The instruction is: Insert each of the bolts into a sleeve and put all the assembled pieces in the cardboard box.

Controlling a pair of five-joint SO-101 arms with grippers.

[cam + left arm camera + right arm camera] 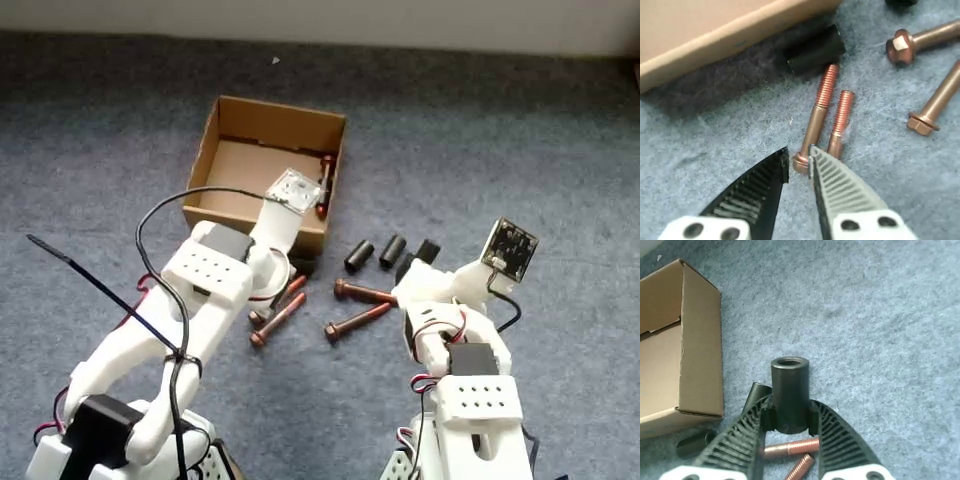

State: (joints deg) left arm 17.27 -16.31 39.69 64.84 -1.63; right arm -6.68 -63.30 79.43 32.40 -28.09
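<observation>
The cardboard box (222,135) stands at the back left, with one copper bolt assembly (325,186) lying against its right inner wall. My left gripper (283,276) hangs low just in front of the box. In the left wrist view its jaws (798,154) are open a narrow gap, their tips at the head of one of two parallel bolts (820,112) on the carpet. A black sleeve (816,50) lies beyond those bolts by the box wall. My right gripper (790,407) is shut on a black sleeve (789,385), held with its bore visible.
Two more bolts (365,292) (357,320) lie between the arms. Two loose sleeves (358,255) (392,250) rest right of the box. Open grey carpet stretches to the right and back. A black cable loops over the left arm.
</observation>
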